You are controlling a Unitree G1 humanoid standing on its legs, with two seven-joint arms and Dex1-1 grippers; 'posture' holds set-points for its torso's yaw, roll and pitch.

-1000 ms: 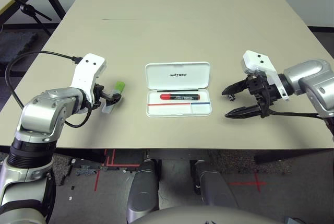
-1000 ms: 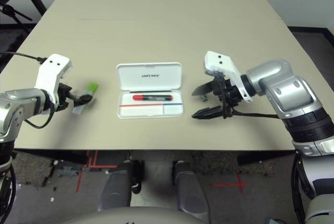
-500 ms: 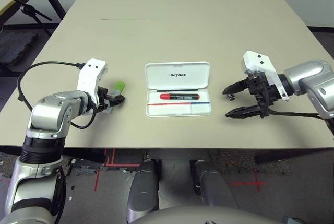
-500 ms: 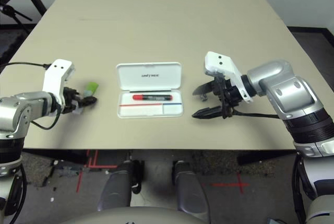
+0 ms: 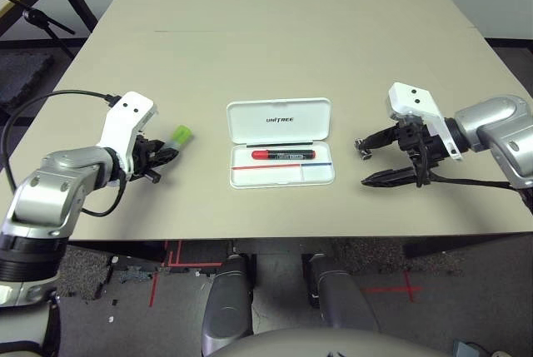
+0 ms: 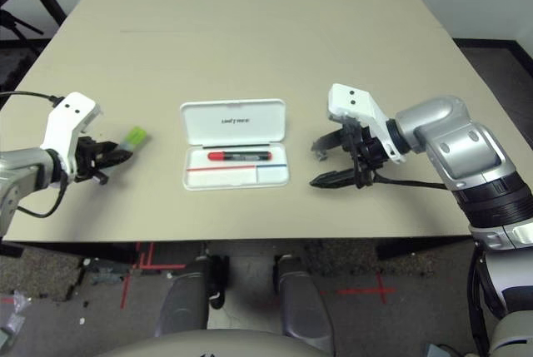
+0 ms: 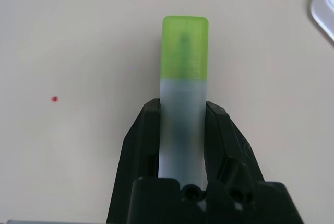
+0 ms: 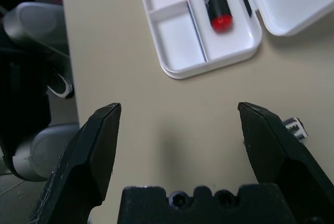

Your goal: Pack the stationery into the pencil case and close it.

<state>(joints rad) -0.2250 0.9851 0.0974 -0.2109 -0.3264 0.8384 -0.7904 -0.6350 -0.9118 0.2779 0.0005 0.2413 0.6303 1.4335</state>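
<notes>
The pencil case (image 5: 281, 120) lies open in the middle of the table, lid printed "UNITREE" folded back. A black marker with red ends lies in its tray. Left of the case, my left gripper (image 7: 181, 106) is shut on the translucent white stick with the lime-green cap (image 7: 183, 46), and the cap points toward the case. To the right of the case my right gripper (image 5: 375, 162) stands open just above the table with nothing between its fingers. A tiny silver-black metal piece (image 8: 295, 126) lies on the table by one of its fingertips.
The table's front edge (image 5: 266, 236) runs close below both grippers. A black cable (image 5: 50, 99) loops from my left forearm. A second table and a black stand (image 5: 37, 16) are at the far left, off this table.
My left gripper has closed on the green-capped stick. The right arm has not moved.
</notes>
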